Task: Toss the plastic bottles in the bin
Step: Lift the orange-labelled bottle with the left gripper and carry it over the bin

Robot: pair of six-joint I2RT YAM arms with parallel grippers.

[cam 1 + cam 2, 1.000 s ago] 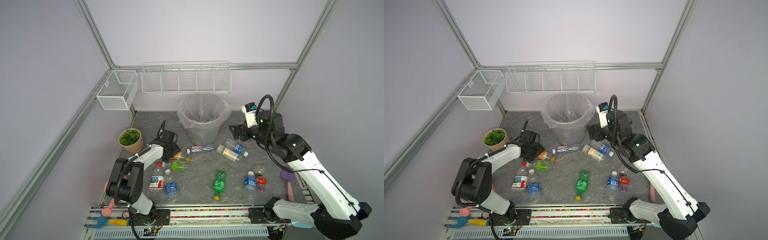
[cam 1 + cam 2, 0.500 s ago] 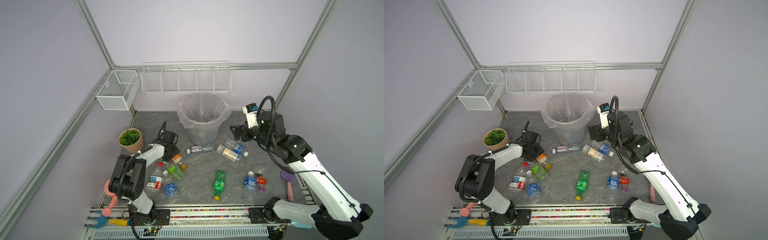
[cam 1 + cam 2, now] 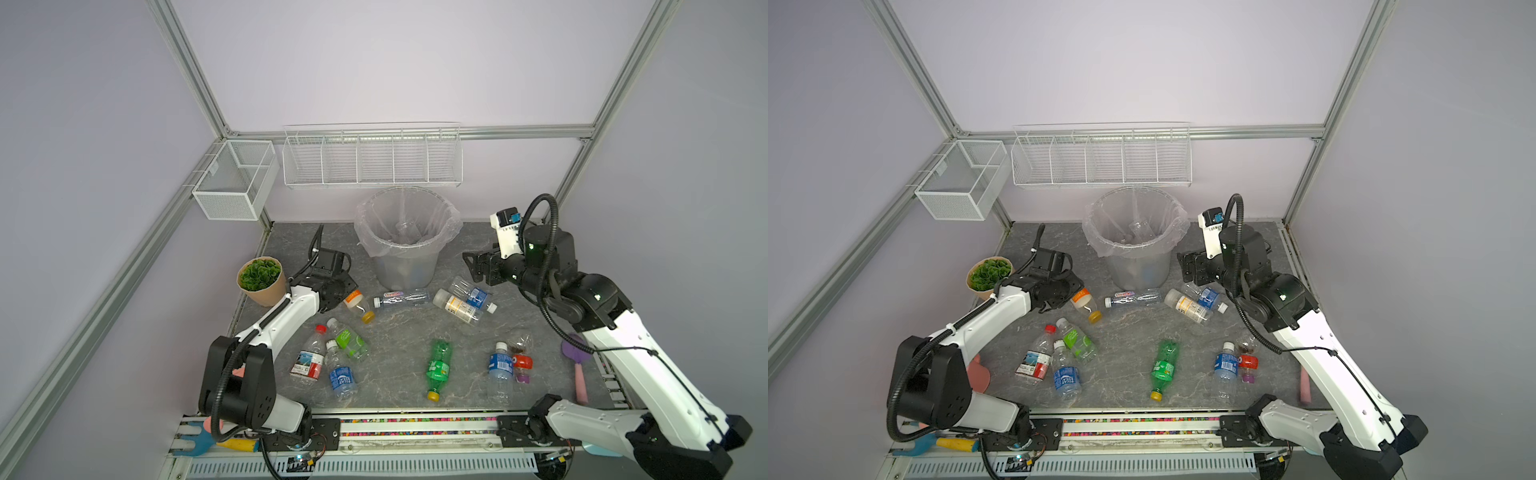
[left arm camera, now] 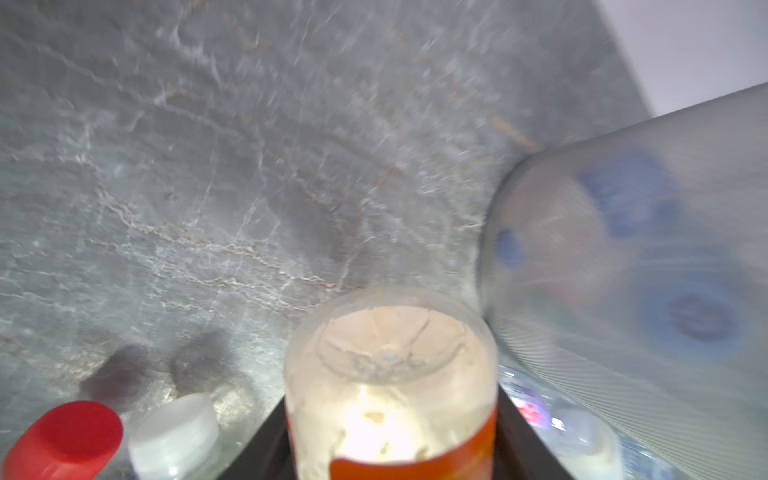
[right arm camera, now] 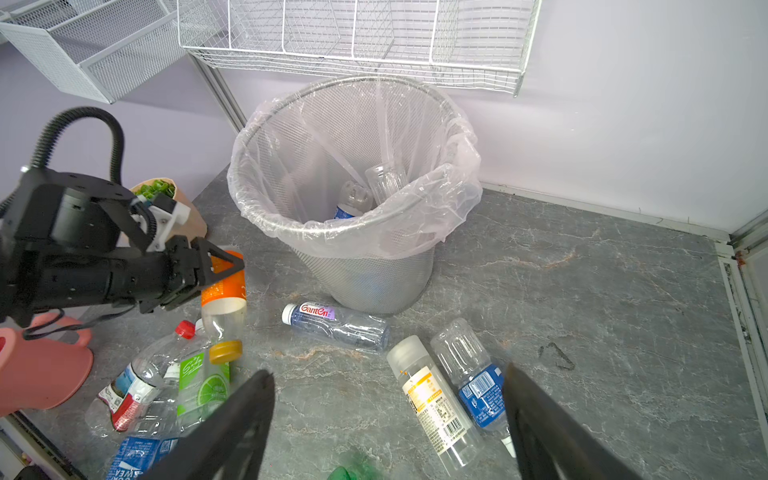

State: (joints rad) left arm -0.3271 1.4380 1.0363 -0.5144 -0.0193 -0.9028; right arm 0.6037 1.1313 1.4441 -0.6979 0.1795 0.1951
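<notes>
Left claw [image 5: 226,268] has the orange-label bottle [image 5: 224,303] clamped, cap down. Right claw [image 3: 471,266] is wide open and empty, near the bin [image 3: 405,270].

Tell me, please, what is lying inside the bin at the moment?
In the bin, inside its clear bag, two bottles show: a bare clear bottle and a blue-labelled bottle beside it. The near wall and bag folds hide the bottom, so more may lie there.
</notes>
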